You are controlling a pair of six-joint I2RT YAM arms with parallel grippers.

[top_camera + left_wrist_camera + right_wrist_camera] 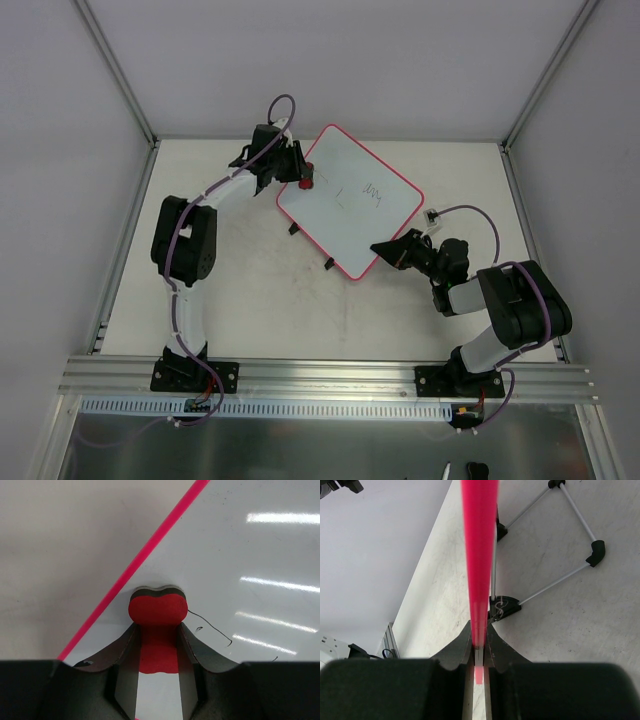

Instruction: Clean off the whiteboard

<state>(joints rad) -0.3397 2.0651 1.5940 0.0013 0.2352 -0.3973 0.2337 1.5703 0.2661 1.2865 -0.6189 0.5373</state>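
Eraser [158, 611], red, sits clenched in our left jaws, touching the whiteboard [352, 215] just inside its left frame edge. We see the board lying askew near the worktop's [250, 290] far edge, about midway, with scribbles [374, 191] on it; our right jaws pinch its near-right rim.

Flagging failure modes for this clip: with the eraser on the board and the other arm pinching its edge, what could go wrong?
1. The right gripper clamps only the thin pink rim of the whiteboard; wiping pressure might twist the board or pull it free.
2. The eraser, held by the left gripper, sits near that rim; an outward stroke could slide off.
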